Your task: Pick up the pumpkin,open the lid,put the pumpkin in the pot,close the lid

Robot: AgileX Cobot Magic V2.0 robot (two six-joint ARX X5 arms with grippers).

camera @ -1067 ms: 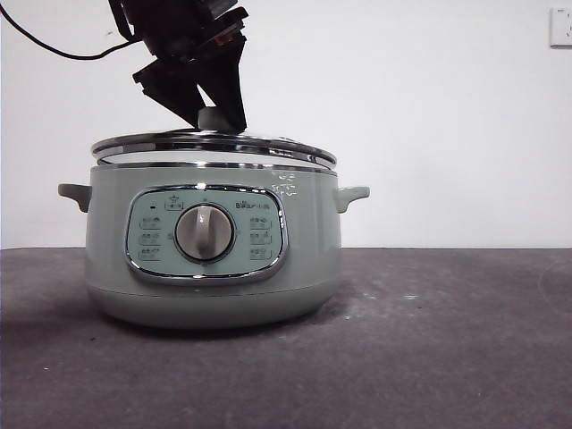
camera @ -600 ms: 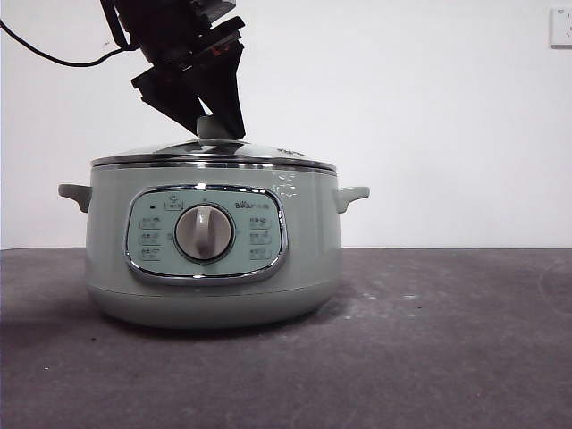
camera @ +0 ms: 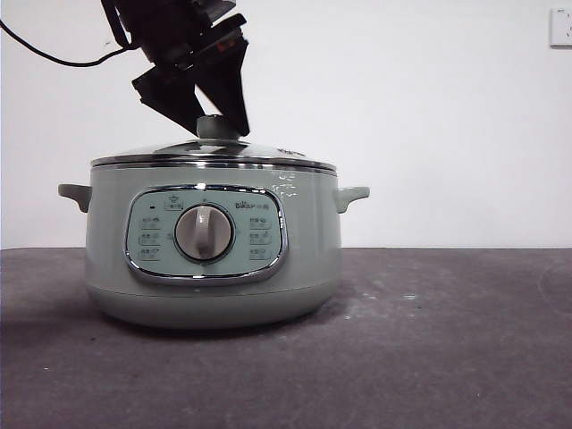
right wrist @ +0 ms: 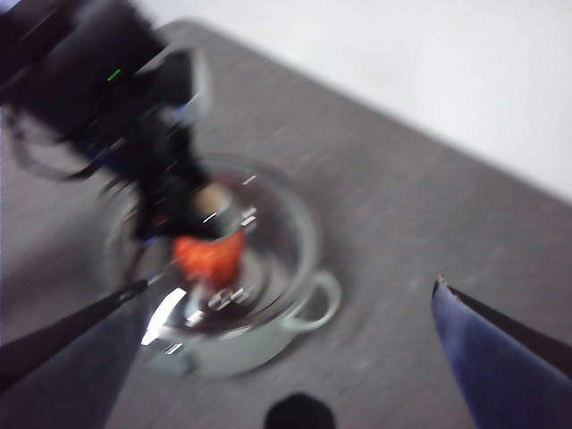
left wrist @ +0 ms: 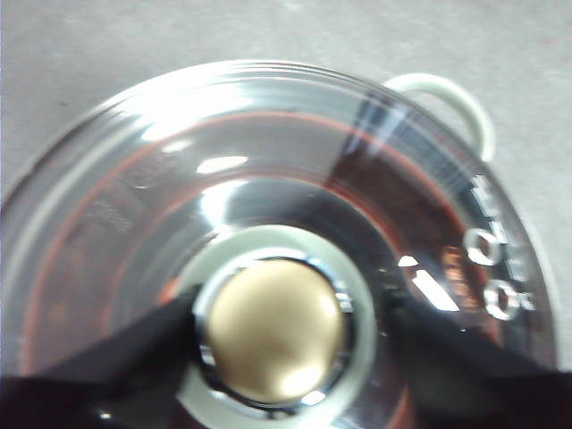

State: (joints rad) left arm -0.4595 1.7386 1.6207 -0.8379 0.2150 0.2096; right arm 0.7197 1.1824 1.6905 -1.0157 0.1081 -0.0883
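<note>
Small orange-red pumpkin (right wrist: 207,256) sits inside pot, seen blurred thru the glass in right wrist view; no detail beyond colour. Round clear glass lid w/ chrome rim (camera: 213,154) now flat on large pale sage-green electric pot (camera: 213,255), rim to rim all round. A sec ago was tilted, one edge lifted off pot rim; half a sec ago already seated, no visible shift since. Pale sage-green knob w/ metal cap (left wrist: 275,329) upright at lid centre.

Left gripper (camera: 214,125) comes down from upper left, black jaws either side of knob. In left wrist view, one jaw touching knob's collar, other jaw just beside it w/ small gap showing, so partly open, not clamped. Nothing lifted. Gripper approx same spot as half a sec ago.

Right gripper (right wrist: 286,357) well apart from pot, high above table, jaws spread wide, holding nothing. View very blurred.

Pot stands on dark grey table (camera: 447,357), chrome-framed button panel w/ central dial (camera: 205,233) facing front camera. White wall (camera: 429,116) behind.
</note>
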